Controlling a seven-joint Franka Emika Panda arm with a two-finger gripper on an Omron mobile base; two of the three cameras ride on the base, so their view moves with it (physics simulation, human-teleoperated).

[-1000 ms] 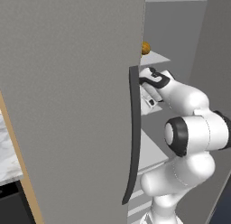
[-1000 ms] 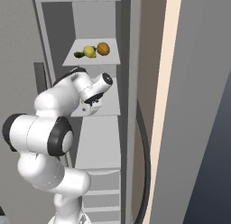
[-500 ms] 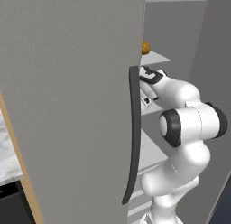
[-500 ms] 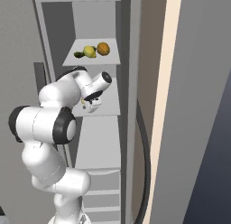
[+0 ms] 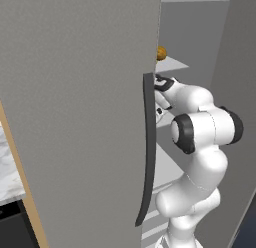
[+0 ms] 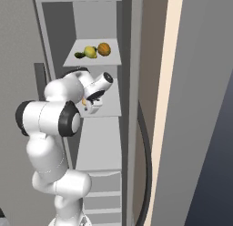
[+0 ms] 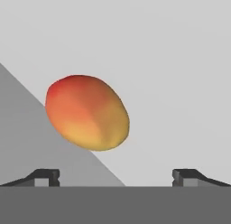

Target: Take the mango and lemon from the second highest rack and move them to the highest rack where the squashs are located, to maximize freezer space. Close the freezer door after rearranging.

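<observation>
Two fruits and a darker bit sit on the highest rack, which I take as my landmark: a yellow-green lemon toward the left, an orange-brown round squash just beside it on the right, and something small and dark at the lemon's left that I cannot name. From the left base view, one orange ball peeps past the edge of the freezer door at that same rack's level.

One shelf below the highest rack lies the second highest rack, a pale grey slab, and my gripper is down at that level, reaching into the cabinet. My fingers stand wide apart, clamped on nothing. Ahead of them in the hand view the mango lies on the pale shelf, orange-red on top and yellower below, left of the middle between my fingertips and not touching either one. A darker grey wedge crosses the lower left behind it.

Below these racks, more plain grey shelves and drawer fronts step down the cabinet. The freezer door stands swung open, matte grey, with its long dark curved handle running down its edge. Left of the door, a strip of pale wood and a marbled counter show.
</observation>
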